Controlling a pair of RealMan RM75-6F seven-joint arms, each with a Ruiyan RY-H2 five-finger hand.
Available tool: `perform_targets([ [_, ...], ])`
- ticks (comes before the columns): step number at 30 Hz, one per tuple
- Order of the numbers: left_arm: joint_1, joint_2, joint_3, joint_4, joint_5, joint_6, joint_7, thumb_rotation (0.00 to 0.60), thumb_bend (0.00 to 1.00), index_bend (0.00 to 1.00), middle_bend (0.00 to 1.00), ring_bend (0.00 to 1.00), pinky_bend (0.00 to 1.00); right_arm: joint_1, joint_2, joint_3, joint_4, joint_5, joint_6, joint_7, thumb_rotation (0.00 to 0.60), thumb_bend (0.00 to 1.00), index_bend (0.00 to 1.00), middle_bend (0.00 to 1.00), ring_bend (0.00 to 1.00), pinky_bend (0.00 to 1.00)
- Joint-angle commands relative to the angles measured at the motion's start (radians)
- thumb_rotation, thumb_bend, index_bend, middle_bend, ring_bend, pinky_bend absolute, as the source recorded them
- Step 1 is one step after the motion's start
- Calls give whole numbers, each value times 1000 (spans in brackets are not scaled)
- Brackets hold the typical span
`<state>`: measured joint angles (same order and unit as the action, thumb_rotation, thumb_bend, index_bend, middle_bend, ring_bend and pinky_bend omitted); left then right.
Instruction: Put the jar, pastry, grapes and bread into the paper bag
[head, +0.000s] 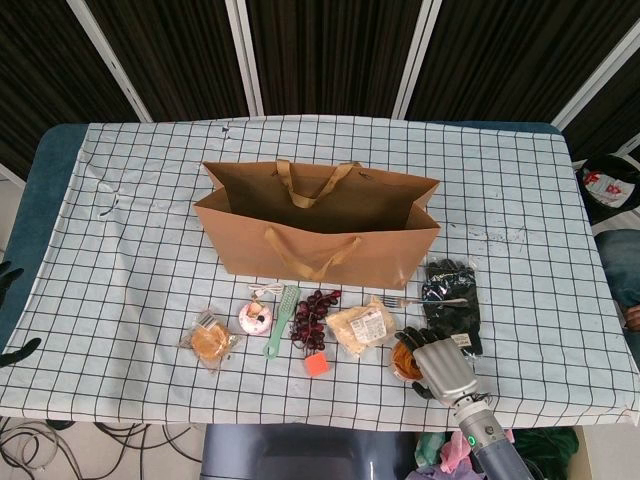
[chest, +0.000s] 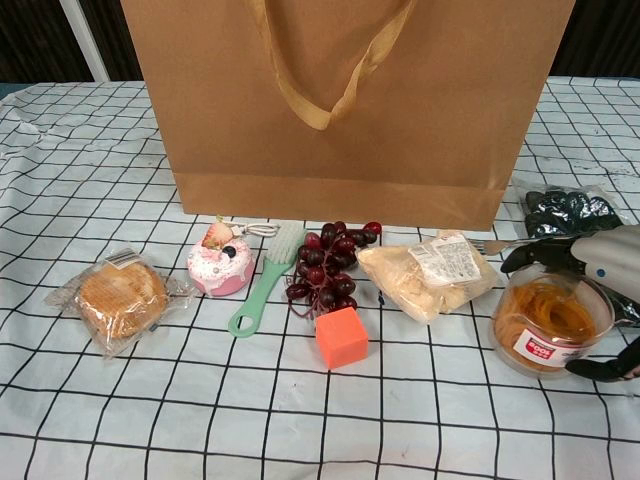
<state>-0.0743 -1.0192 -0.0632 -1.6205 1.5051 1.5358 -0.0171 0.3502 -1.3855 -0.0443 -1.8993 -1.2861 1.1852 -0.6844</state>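
Counter (head: 120, 230), checked cloth, contents left to right, head view as clock face with the bag at centre.

1. My left hand (head: 12, 310): at 8 o'clock, off the counter's edge. Only dark fingertips show; I cannot tell whether it is spread or closed.
2. Bread (chest: 118, 298): at 7 o'clock, flat in clear wrap. Not yet bagged.
3. Pastry (chest: 220, 266): pink, upright, just beside the bread. Not yet bagged.
4. Brush (chest: 262, 282): green handle, lying between the pastry and the grapes. Not a task item.
5. Grapes (chest: 328, 265): dark bunch at 6 o'clock, near the bag's front wall. Not yet bagged.
6. Cube (chest: 341, 338): orange, just in front of the grapes.
7. Bag (head: 320, 225): standing open, handles hanging down, mouth clear for loading. The chest view cuts off its top.
8. Packet (chest: 430, 274): pale contents, labelled; what it holds is hard to make out.
9. Fork (head: 430, 301): at 4 o'clock, mostly hidden in the chest view.
10. Jar (chest: 548, 320): at 5 o'clock, standing on the counter, lid unclear.
11. My right hand (chest: 590, 300): fingers curved round the jar from both sides, judged a grasp for lifting; firm contact is hard to confirm.
12. Dark pouch (head: 450, 290): at 4 o'clock, contents indistinct.
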Motion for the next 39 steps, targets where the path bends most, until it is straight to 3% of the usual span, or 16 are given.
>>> perform_targets([
  [1, 0, 0, 1, 0, 1, -1, 2, 600, 105, 139, 75, 28, 106, 1, 0, -1, 1, 0, -2, 0, 600, 177, 194, 173, 235, 203],
  [8, -1, -2, 2, -2, 3, -2, 7, 600, 105, 140, 74, 28, 106, -1, -3, -6, 6, 0, -1, 3, 600, 178, 227, 214, 297, 210],
  [13, -1, -2, 1, -3, -1, -3, 10, 600, 105, 140, 74, 28, 106, 0, -12, 0, 16, -11, 4, 15, 600, 203, 361, 377, 438, 258],
  [23, 0, 0, 2, -5, 1, -2, 9, 600, 105, 141, 74, 28, 116, -6, 4, 14, 0, -67, 39, 74, 600, 216, 407, 402, 457, 263],
  [26, 1, 1, 2, -6, 1, -1, 7, 600, 105, 142, 73, 28, 118, -16, 45, 27, -42, -85, 67, 116, 600, 216, 408, 402, 457, 263],
  [32, 4, 4, 3, -9, 2, 3, 2, 600, 105, 142, 73, 28, 118, -81, 190, 74, -144, -146, 227, 241, 600, 215, 408, 399, 457, 263],
  [35, 6, 8, 5, -14, 0, 2, 0, 600, 105, 142, 72, 28, 118, -123, 289, 123, -176, -158, 329, 337, 600, 212, 408, 391, 457, 263],
  [39, 8, 11, 5, -19, 3, 7, -5, 600, 105, 141, 72, 28, 118, -134, 391, 204, -186, -120, 386, 446, 600, 206, 408, 383, 456, 264],
])
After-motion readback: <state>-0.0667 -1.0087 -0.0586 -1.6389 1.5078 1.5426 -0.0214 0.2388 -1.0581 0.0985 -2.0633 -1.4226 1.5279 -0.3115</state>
